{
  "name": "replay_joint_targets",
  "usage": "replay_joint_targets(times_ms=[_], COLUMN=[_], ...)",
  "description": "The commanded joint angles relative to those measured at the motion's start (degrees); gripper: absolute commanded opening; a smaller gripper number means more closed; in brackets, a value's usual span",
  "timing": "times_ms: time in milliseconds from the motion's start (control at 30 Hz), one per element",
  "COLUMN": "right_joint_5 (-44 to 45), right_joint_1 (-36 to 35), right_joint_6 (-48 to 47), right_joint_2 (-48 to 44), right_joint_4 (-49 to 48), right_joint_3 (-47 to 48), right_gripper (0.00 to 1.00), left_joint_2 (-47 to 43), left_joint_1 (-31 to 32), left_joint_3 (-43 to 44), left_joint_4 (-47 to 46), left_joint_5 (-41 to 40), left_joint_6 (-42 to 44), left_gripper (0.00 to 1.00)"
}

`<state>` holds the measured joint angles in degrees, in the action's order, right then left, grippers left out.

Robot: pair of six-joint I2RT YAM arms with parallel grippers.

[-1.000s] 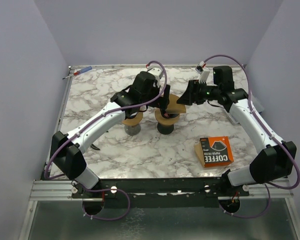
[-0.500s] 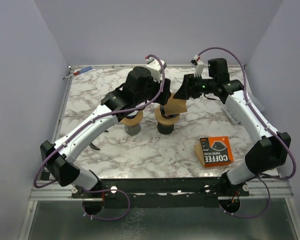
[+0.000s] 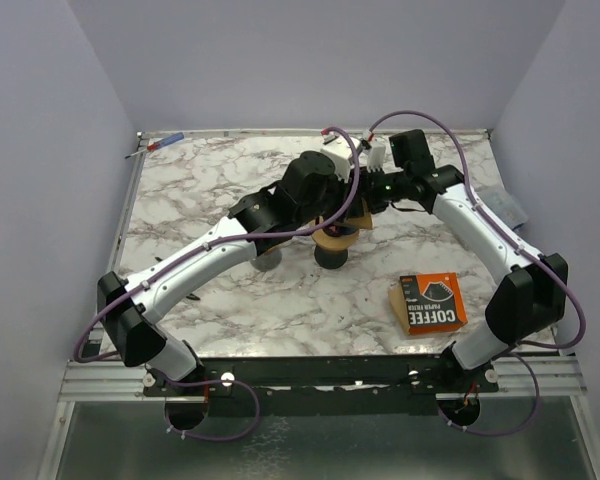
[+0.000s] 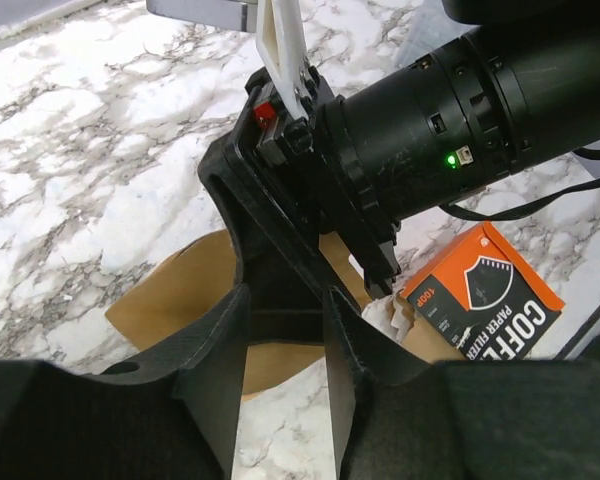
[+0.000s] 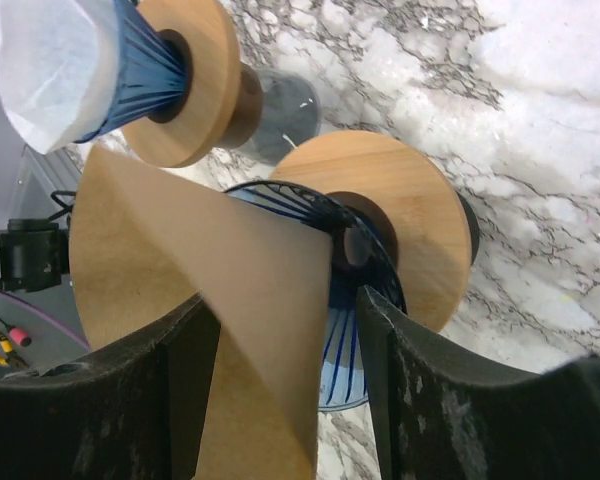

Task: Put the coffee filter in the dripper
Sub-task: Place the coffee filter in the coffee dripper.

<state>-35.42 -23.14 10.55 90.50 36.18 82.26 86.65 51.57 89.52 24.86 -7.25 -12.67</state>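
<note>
Right end effector, right wrist view: the two dark fingers rise from the lower edge of the frame, half closed around the brown coffee filter, which fills the gap between them and hangs off the table. The filter shows opened out, with two separate walls. Its two straight edges meet in a corner at mid-frame, and its long axis runs from the lower left up to that corner. The corner overlaps the blue wire rim of the empty dripper, which lies just beyond the fingertips, up and to the right of centre; contact cannot be judged. The coming move turns on this alignment: the pointed corner has to enter the wire cone. A second dripper, upper left, already carries a white filter.

Left end effector, left wrist view: the fingers stand partly spread and pinch nothing visible, close against the body of the right end effector, with the brown paper behind them. The right arm is the one that carries the filter. An orange filter box lies at lower right.
</note>
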Motion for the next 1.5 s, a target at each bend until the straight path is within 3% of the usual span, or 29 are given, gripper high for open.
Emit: replay_joint_targets(times_ms=[0, 300, 733, 1100, 1300, 1467], right_joint_5=[-0.26, 0.44, -0.79, 1.59, 4.28, 3.84], right_joint_1=[0.02, 0.02, 0.03, 0.56, 1.72, 2.77], right_joint_6=[1.74, 1.32, 2.62, 2.29, 0.93, 0.62], right_joint_2=[0.12, 0.3, -1.03, -1.43, -0.43, -0.02], right_joint_4=[-0.85, -0.24, -0.31, 2.91, 4.8, 4.16], right_joint_3=[-0.41, 0.58, 2.64, 6.86, 7.59, 6.18], right_gripper=[0.61, 0.63, 0.68, 0.64, 0.63, 0.66], left_joint_2=[1.21, -0.93, -3.35, -1.76, -1.01, -0.41], left_joint_1=[0.81, 0.66, 0.34, 0.04, 0.03, 0.07], left_joint_3=[-3.99, -9.57, -13.21, -11.21, -9.47, -7.83], left_joint_4=[-3.55, -4.45, -4.87, -0.43, -0.21, -0.3], left_joint_5=[-5.39, -13.11, -13.43, -16.13, -14.51, -12.79], left_joint_6=[-5.14, -4.61, -5.01, -4.07, -3.79, -4.26], left_gripper=[0.34, 0.17, 0.17, 0.16, 0.23, 0.43])
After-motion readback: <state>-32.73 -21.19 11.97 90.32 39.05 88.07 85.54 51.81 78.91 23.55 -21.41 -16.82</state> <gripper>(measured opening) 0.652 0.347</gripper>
